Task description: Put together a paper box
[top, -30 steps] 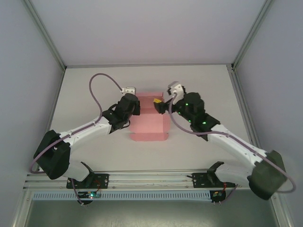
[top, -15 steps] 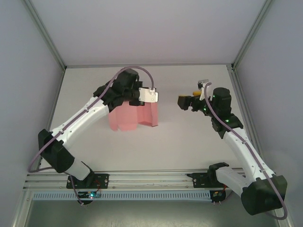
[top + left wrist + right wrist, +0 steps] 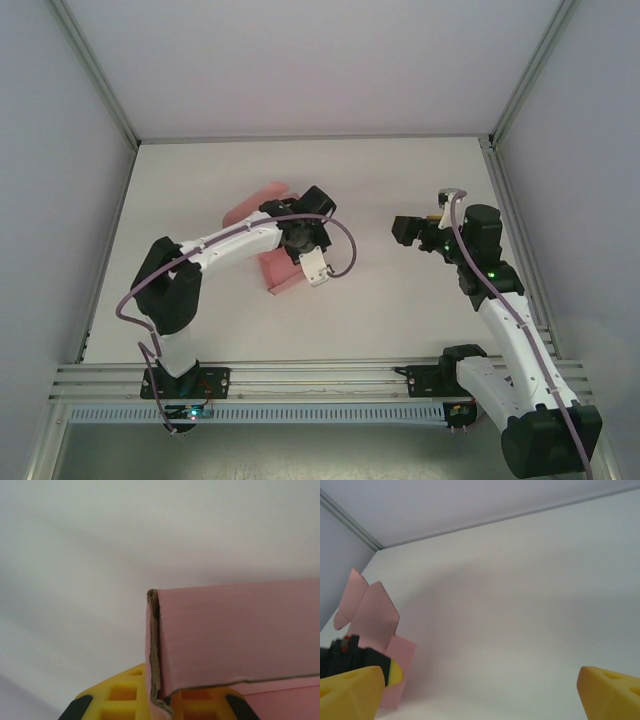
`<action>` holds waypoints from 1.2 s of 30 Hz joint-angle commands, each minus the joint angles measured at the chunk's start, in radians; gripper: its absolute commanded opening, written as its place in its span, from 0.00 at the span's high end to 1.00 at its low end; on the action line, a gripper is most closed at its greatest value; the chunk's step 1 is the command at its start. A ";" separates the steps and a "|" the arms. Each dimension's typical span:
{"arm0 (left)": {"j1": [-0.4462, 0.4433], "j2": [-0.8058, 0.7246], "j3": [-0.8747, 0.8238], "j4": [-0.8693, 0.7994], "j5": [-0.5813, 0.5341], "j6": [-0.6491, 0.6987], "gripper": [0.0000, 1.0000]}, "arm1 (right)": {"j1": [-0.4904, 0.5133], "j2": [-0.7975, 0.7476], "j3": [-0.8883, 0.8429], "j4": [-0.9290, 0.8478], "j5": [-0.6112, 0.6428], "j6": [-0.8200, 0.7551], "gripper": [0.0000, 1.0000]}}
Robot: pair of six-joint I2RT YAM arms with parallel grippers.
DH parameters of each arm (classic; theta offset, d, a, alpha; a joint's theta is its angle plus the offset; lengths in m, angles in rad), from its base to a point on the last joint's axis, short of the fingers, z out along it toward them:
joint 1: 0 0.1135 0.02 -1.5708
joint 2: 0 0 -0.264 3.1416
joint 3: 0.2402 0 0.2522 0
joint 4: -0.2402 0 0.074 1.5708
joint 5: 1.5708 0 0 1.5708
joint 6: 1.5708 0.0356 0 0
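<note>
The pink thin-card paper box (image 3: 283,277), part-folded with panels standing and flaps loose, is left of the middle of the white table (image 3: 400,170); whether it rests on the surface or hangs just above it I cannot tell. The left gripper (image 3: 160,706) is closed on a folded edge of it, the card pinched between the yellow fingers; the right gripper (image 3: 408,229) hangs well apart toward the right edge, jaws spread wide with nothing between them.

The step in hand looks like turning the card to offer a panel to the free arm. To do it well, the left grip should be firm at the crease without crushing it; the right fingers should meet a loose flap and press along its fold line.

From above, the left wrist covers the middle of the card; which tabs are seated I cannot tell; the left wrist view cuts the box off at right and bottom.
</note>
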 commanded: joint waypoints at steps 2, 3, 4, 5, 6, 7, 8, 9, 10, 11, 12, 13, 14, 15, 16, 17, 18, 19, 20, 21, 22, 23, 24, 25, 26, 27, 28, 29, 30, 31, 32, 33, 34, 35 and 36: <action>-0.063 0.050 0.026 -0.034 0.046 0.564 1.00 | -0.026 -0.005 -0.026 -0.005 -0.009 0.026 0.02; -0.067 0.060 0.035 -0.051 0.065 0.587 1.00 | -0.030 -0.001 -0.029 -0.004 -0.015 0.025 0.02; -0.071 0.073 0.050 -0.075 0.079 0.596 1.00 | -0.032 0.003 -0.031 -0.003 -0.016 0.025 0.02; -0.075 0.082 0.058 -0.088 0.082 0.603 0.95 | -0.035 0.008 -0.034 -0.002 -0.016 0.027 0.02; -0.080 0.089 0.062 -0.096 0.095 0.601 0.82 | -0.037 0.011 -0.036 0.001 -0.016 0.027 0.02; -0.082 0.090 0.059 -0.098 0.112 0.602 0.71 | -0.039 0.013 -0.040 0.005 -0.014 0.027 0.02; -0.084 0.091 0.054 -0.091 0.115 0.600 0.69 | -0.041 0.015 -0.045 0.010 -0.011 0.029 0.02; -0.087 0.090 0.046 -0.076 0.112 0.601 0.65 | -0.041 0.015 -0.049 0.015 -0.014 0.030 0.02; -0.088 0.088 0.030 -0.046 0.115 0.600 0.56 | -0.043 0.015 -0.052 0.018 -0.014 0.030 0.02; -0.089 0.082 0.016 -0.025 0.117 0.597 0.46 | -0.044 0.015 -0.053 0.021 -0.014 0.029 0.02; -0.091 0.075 0.001 -0.007 0.120 0.589 0.41 | -0.045 0.015 -0.052 0.020 -0.014 0.025 0.02; -0.093 0.065 -0.012 0.009 0.141 0.552 0.39 | -0.046 0.015 -0.052 0.019 -0.013 0.021 0.02; -0.097 0.054 -0.019 0.017 0.168 0.508 0.19 | -0.046 0.014 -0.049 0.020 -0.012 0.018 0.02; -0.099 0.041 -0.025 0.026 0.191 0.467 0.00 | -0.047 0.015 -0.048 0.021 -0.010 0.015 0.02; -0.105 0.020 -0.036 0.049 0.222 0.421 0.00 | -0.047 0.015 -0.045 0.026 -0.014 0.011 0.02; -0.109 -0.003 -0.049 0.088 0.255 0.364 0.00 | -0.048 0.016 -0.042 0.032 -0.011 0.010 0.02; -0.117 -0.030 -0.061 0.135 0.283 0.273 0.00 | -0.047 0.017 -0.039 0.042 -0.010 0.007 0.02; -0.125 -0.057 -0.070 0.178 0.301 0.179 0.00 | -0.047 0.019 -0.039 0.056 -0.022 -0.004 0.02; -0.134 -0.085 -0.081 0.235 0.316 0.051 0.00 | -0.046 0.023 -0.039 0.069 -0.028 -0.015 0.02; -0.143 -0.117 -0.089 0.296 0.325 -0.116 0.00 | -0.045 0.029 -0.038 0.083 -0.039 -0.031 0.02; -0.144 -0.143 -0.094 0.344 0.326 -0.259 0.00 | -0.044 0.037 -0.038 0.093 -0.049 -0.049 0.02; -0.145 -0.170 -0.094 0.383 0.313 -0.392 0.00 | -0.043 0.045 -0.035 0.100 -0.049 -0.062 0.02; -0.143 -0.196 -0.095 0.434 0.275 -0.535 0.00 | -0.041 0.059 -0.029 0.105 -0.050 -0.080 0.02; -0.143 -0.213 -0.100 0.498 0.221 -0.670 0.00 | -0.039 0.071 -0.023 0.111 -0.050 -0.093 0.01; -0.143 -0.229 -0.100 0.560 0.152 -0.805 0.00 | -0.035 0.086 -0.017 0.122 -0.053 -0.099 0.02; -0.139 -0.235 -0.098 0.640 0.043 -0.970 0.00 | -0.025 0.105 -0.015 0.140 -0.053 -0.113 0.02; -0.133 -0.237 -0.092 0.697 -0.084 -1.113 0.00 | -0.005 0.124 -0.009 0.151 -0.032 -0.128 0.02; -0.119 -0.239 -0.082 0.731 -0.220 -1.248 0.00 | 0.024 0.146 0.001 0.152 0.008 -0.151 0.02; -0.095 -0.242 -0.076 0.755 -0.370 -1.413 0.00 | 0.060 0.172 0.017 0.146 0.060 -0.181 0.02; -0.067 -0.251 -0.069 0.735 -0.492 -1.570 0.00 | 0.090 0.197 0.032 0.143 0.098 -0.208 0.02; -0.032 -0.262 -0.063 0.678 -0.589 -1.724 0.00 | 0.117 0.224 0.047 0.148 0.113 -0.232 0.02; 0.012 -0.279 -0.057 0.579 -0.665 -1.920 0.00 | 0.136 0.257 0.066 0.154 0.108 -0.256 0.02; 0.060 -0.295 -0.052 0.470 -0.699 -2.099 0.00 | 0.148 0.290 0.084 0.161 0.085 -0.273 0.02; 0.116 -0.315 -0.048 0.336 -0.704 -2.305 0.00 | 0.158 0.327 0.110 0.162 0.035 -0.304 0.02; 0.171 -0.334 -0.053 0.248 -0.649 -2.432 0.00 | 0.167 0.364 0.137 0.155 -0.020 -0.343 0.02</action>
